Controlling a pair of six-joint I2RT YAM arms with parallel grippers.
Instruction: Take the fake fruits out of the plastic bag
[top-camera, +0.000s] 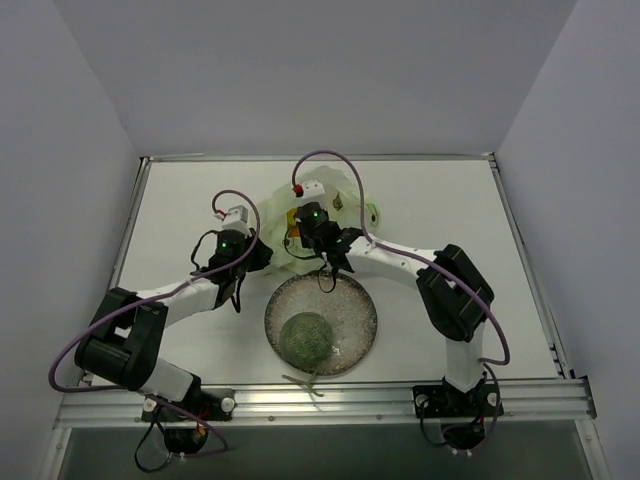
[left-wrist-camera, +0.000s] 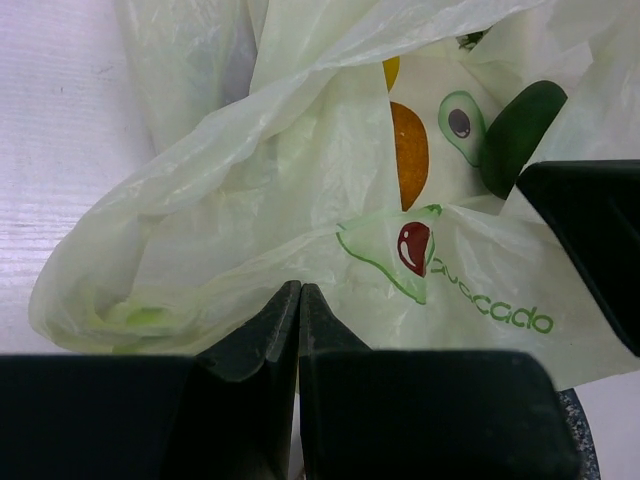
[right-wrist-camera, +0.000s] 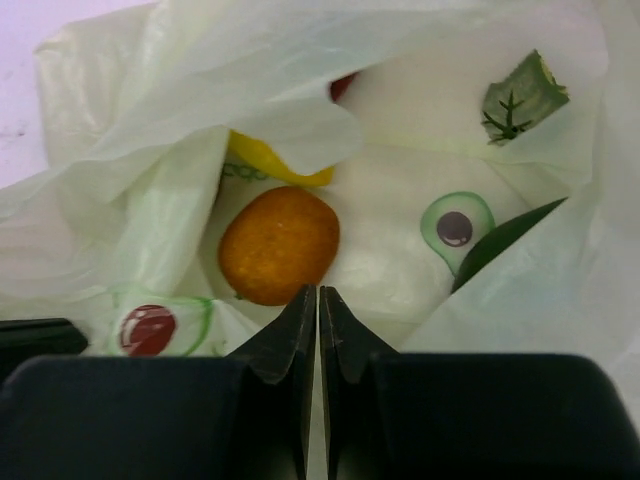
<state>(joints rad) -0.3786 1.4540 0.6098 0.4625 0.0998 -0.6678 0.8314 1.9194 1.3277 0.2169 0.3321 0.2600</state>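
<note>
Noted orange (right-wrist-camera: 278, 245) just beyond and left of right gripper (right-wrist-camera: 318, 292), fingertips shut; logged left gripper (left-wrist-camera: 300, 288) shut empty just over plastic bag (left-wrist-camera: 200, 200).

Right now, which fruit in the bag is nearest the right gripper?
The orange, right beside the shut right gripper; the yellow piece lies beyond it and the dark green piece sits farther off.

Lab booth, bare white walls (top-camera: 300, 70), railed table (top-camera: 450, 200)
</note>
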